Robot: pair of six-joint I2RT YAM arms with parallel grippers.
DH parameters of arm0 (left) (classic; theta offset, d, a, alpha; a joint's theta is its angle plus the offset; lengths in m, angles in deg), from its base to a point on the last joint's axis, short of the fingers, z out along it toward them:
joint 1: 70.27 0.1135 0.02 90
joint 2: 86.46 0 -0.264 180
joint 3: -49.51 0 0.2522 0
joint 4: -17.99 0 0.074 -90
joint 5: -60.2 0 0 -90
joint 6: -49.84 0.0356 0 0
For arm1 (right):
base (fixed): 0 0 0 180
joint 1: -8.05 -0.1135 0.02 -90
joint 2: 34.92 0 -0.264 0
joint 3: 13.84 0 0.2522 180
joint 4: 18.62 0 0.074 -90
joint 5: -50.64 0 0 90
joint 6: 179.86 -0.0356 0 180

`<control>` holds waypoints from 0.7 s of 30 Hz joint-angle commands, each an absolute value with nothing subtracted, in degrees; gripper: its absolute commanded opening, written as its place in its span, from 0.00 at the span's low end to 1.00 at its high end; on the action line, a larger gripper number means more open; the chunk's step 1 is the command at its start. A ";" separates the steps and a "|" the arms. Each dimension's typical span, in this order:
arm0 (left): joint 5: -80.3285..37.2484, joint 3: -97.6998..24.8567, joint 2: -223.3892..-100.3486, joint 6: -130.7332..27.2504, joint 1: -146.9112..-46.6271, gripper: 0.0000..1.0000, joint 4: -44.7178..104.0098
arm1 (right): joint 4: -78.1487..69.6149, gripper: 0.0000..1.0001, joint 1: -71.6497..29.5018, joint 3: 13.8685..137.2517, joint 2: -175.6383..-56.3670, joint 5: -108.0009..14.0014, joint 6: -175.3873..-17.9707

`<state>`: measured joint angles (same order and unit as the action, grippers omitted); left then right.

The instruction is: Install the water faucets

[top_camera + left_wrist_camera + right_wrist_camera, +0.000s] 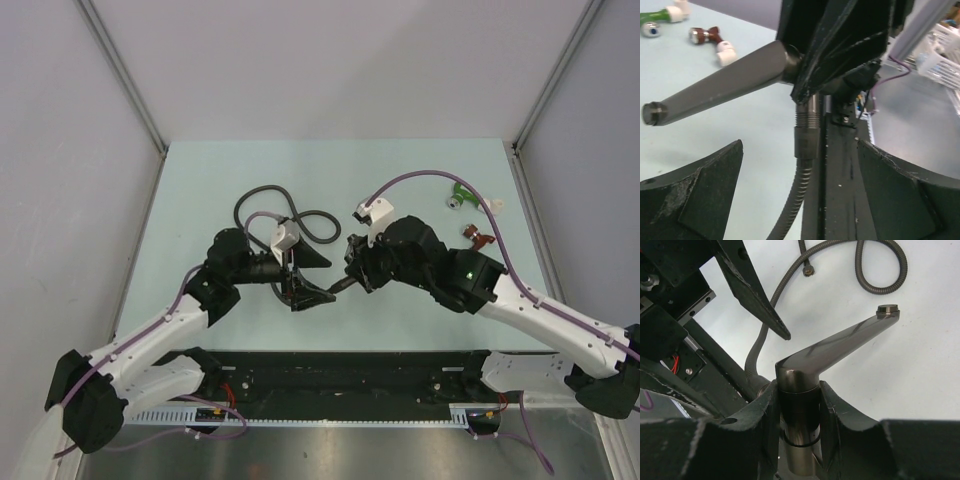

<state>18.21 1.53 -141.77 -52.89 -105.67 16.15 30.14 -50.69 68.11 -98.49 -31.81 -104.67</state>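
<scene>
There was one faucet (840,345), one coiled flexible hose (890,287) and two small fittings with white ends, one green (458,196) and one dark-red (478,238). Two arms met over the middle of the pale counter (330,165).

The right tool (797,410) was clenched on the faucet's upright body. One finger pressed each side of it, and the long arm angled up and away above the counter. The left tool (800,150) was released, its two fingers spread wide on either side of the hose's ribbed coupling and touching neither it nor the faucet. That coupling sat directly under the faucet body.

Both fittings lay on the counter, well apart from the faucet, on the right arm's side.

From above, the faucet showed only as a dark sliver between the two tools, the rest covered by them. In the right wrist view its lower body showed between the fingers. In the left wrist view the place where coupling and body met was in plain view below the right tool, and they looked joined. There the green fitting was cut off at the frame's edge, and the hose ran out of the bottom.
</scene>
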 commanded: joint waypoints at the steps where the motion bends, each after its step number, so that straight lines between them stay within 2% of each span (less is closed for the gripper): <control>1: 28.99 -0.55 -144.11 -55.63 -105.07 0.98 12.68 | 25.99 0.00 -50.66 68.48 -95.13 -33.73 -101.29; 15: 26.80 -4.50 -151.15 -52.82 -108.67 0.85 16.19 | 23.79 0.00 -51.54 67.34 -94.25 -37.33 -98.48; 18: 26.98 -4.94 -151.94 -52.56 -109.90 0.81 16.02 | 23.62 0.00 -51.62 67.34 -94.34 -37.34 -98.13; 21: 27.24 -5.30 -152.73 -52.29 -110.69 0.71 16.02 | 23.62 0.00 -51.71 67.25 -93.99 -37.34 -98.21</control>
<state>25.66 -2.47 -152.09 -53.37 -109.54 16.48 29.73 -51.23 66.36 -95.83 -36.55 -99.19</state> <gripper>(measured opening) 0.751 0.342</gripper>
